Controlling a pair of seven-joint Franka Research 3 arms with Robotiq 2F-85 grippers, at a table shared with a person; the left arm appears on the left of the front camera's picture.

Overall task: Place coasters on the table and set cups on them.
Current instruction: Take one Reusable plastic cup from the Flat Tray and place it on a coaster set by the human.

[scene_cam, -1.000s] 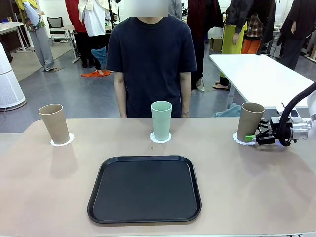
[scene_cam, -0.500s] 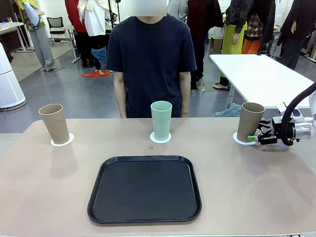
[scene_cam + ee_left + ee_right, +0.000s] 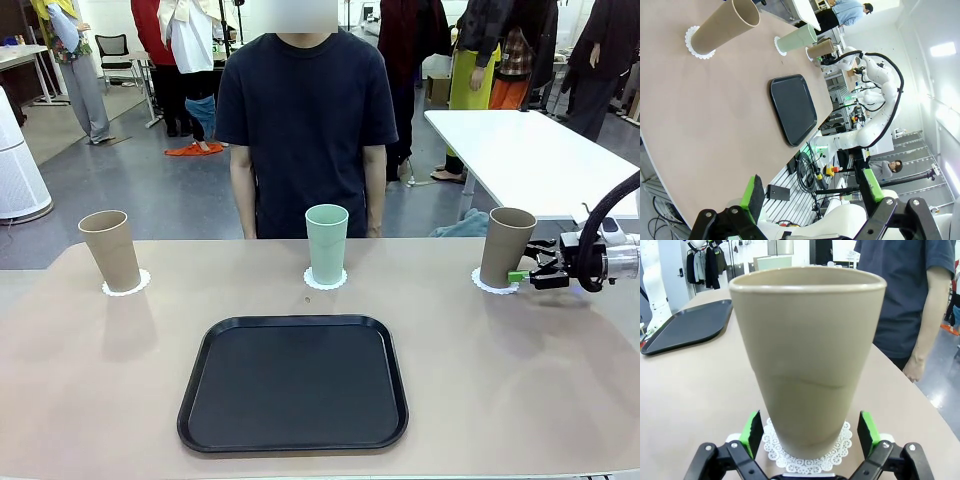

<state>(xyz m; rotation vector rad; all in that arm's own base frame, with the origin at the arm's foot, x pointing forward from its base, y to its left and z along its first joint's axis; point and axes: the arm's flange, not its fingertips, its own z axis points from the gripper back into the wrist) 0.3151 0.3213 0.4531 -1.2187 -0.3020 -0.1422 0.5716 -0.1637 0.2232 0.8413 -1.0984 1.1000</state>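
Three cups stand upright on lacy white coasters along the far side of the table (image 3: pixel 100 380): a tan cup (image 3: pixel 110 250) on the left coaster (image 3: pixel 127 284), a mint cup (image 3: pixel 326 243) on the middle coaster (image 3: pixel 326 281), a tan cup (image 3: pixel 506 246) on the right coaster (image 3: pixel 489 286). My right gripper (image 3: pixel 524 272) is open just right of that cup. In the right wrist view its green pads (image 3: pixel 751 432) flank the cup's (image 3: pixel 807 350) base without touching it. My left gripper (image 3: pixel 812 189) hangs open and holds nothing, well off the table's near left edge.
A black tray (image 3: pixel 295 380) lies bare at the middle front of the table. A person (image 3: pixel 305 120) stands behind the far edge, arms down. A glossy white table (image 3: pixel 520 150) stands at the back right.
My right gripper has drawn back a little to the right, away from the right tan cup. The cups and coasters have stayed put.
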